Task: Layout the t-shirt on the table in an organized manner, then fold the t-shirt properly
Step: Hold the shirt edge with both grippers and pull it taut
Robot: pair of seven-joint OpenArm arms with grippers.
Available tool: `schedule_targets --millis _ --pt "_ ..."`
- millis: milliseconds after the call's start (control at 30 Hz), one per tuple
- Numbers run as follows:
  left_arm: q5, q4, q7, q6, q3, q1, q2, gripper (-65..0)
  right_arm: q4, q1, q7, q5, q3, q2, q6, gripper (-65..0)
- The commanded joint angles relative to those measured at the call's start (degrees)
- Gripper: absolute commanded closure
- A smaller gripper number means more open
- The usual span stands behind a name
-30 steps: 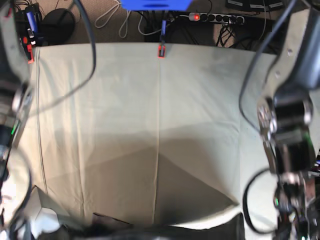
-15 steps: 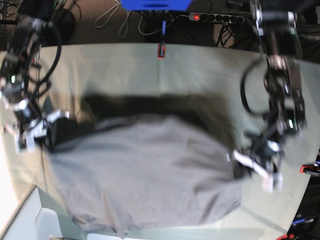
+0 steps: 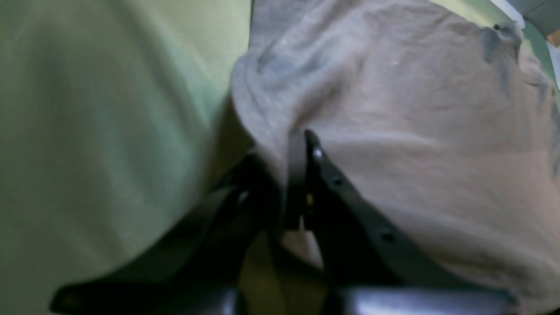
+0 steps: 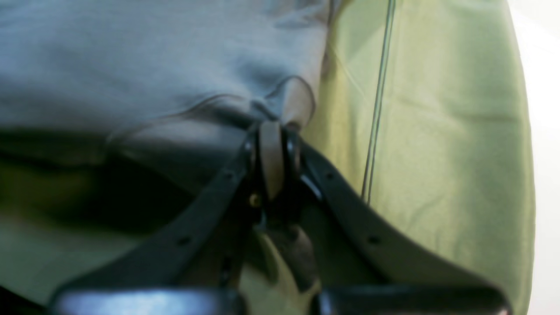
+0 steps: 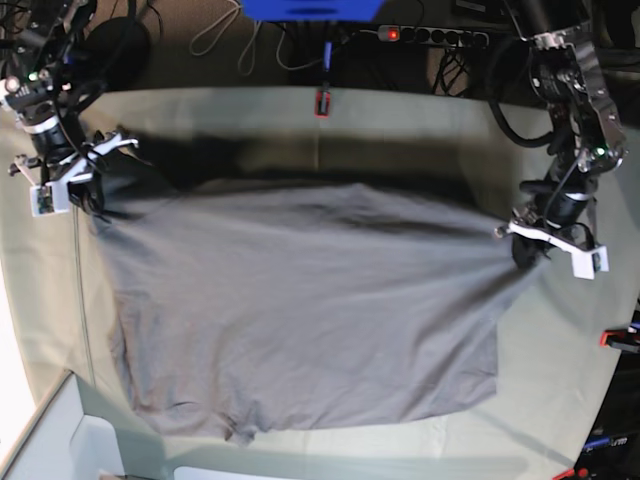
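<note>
The t-shirt point(image 5: 300, 310) was spread out over the middle of the table point(image 5: 400, 130), held up at two corners like a sheet on a line. The right gripper point(image 5: 70, 175) was at the far left of the base view, and its fingers were pressed together on a bunch of the grey cloth — the wrist view showed the cloth pinched right at the tips point(image 4: 273, 131). The left gripper point(image 5: 540, 235) was over on the other side, and its fingers were squeezed on the shirt's edge too point(image 3: 302, 144). The shirt ran long from one gripper to the other, side to side across the table, and the rest of it hung toward the near edge, where it lay loose with some wrinkles. Each gripper sat just outside the shirt, so the cloth lay inward from both of them, between the two arms. The right gripper was a bit farther back on the table than the left one, so the top edge looked slanted. I thought the next move would be to lay that held edge flat, and both arms were just as near to it, since each one already had a corner. I could not tell from the blur which part of the shirt each one held — sleeve or hem.
</note>
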State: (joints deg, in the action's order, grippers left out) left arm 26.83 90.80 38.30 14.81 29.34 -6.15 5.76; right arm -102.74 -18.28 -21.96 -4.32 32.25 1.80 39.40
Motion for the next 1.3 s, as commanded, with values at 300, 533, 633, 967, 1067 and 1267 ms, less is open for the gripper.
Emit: schedule_targets --millis 300,533,633,967,1067,1267 --pt "0.6 -12.5 -1.1 0.2 0.2 3.5 2.8 -0.8 8.5 7.1 1.1 2.7 -0.1 2.4 0.6 -20.0" --pt "0.6 -13.5 -0.7 0.2 0.2 2.4 2.3 -27.2 10.5 9.0 1.4 7.9 3.5 1.6 0.6 -37.2" --pt "0.6 -13.0 -1.2 0.2 0.2 1.1 2.3 -39.6 10.5 8.0 1.2 7.9 5.4 1.3 0.6 -37.3" --pt "0.6 -13.7 -1.4 0.2 0.4 -1.6 2.1 -50.2 10.9 2.4 1.5 7.9 5.4 -0.5 0.6 -38.0" --pt "0.5 -13.7 -1.4 0.2 0.2 -1.5 1.2 -50.1 11.0 1.4 1.5 7.9 5.4 -1.4 0.6 -38.0" --pt "0.3 -16.0 -1.4 0.2 0.2 1.0 1.1 -50.0 11.1 0.7 1.5 7.9 5.2 -2.0 0.6 -38.0"
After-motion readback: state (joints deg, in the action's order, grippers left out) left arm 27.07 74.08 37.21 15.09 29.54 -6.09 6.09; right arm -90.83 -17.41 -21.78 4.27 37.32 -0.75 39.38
